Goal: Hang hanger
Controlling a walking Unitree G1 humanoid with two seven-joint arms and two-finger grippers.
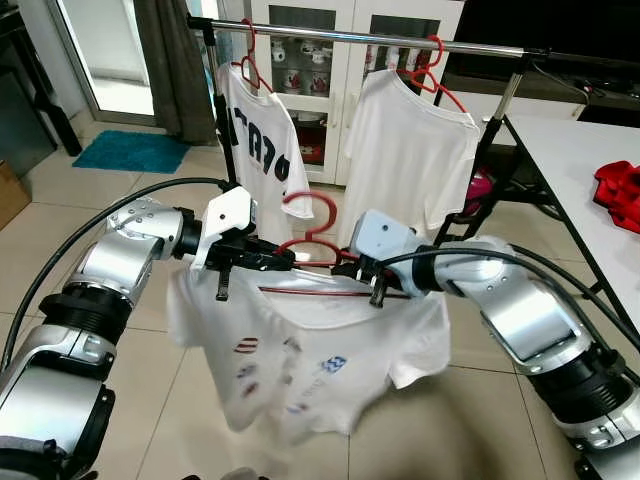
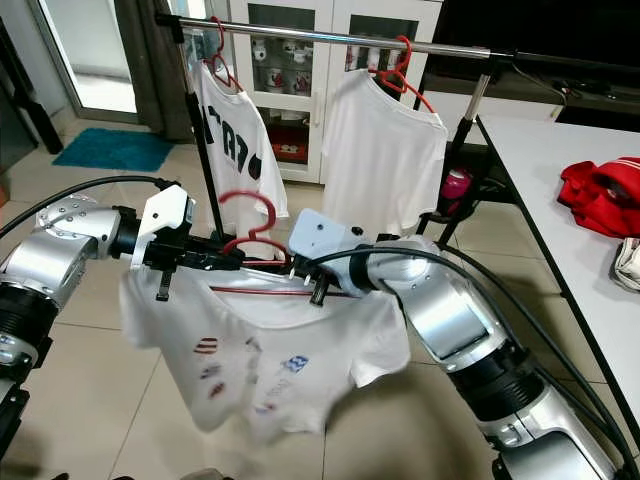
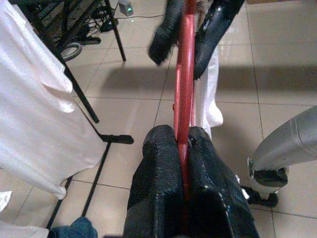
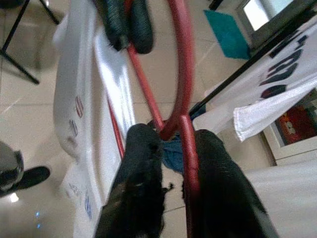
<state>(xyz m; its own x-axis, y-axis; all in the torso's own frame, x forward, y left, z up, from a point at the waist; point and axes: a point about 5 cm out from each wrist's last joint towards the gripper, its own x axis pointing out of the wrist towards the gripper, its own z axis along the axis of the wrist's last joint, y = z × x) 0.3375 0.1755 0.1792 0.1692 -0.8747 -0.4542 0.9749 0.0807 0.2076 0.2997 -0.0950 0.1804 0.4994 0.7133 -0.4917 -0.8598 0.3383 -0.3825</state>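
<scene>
Both grippers clamp the red plastic hanger (image 1: 310,262) that carries a white T-shirt with small printed patches (image 1: 300,350): the left gripper (image 1: 262,260) pinches its left shoulder bar, the right gripper (image 1: 362,270) grips it beside the neck, just under the curved hook. Beyond and above them stands a clothes rack with a silver metal rail (image 1: 400,40), where two more white shirts (image 1: 405,150) hang on red hangers. To the right gripper's side stands a white desk (image 1: 580,170).
</scene>
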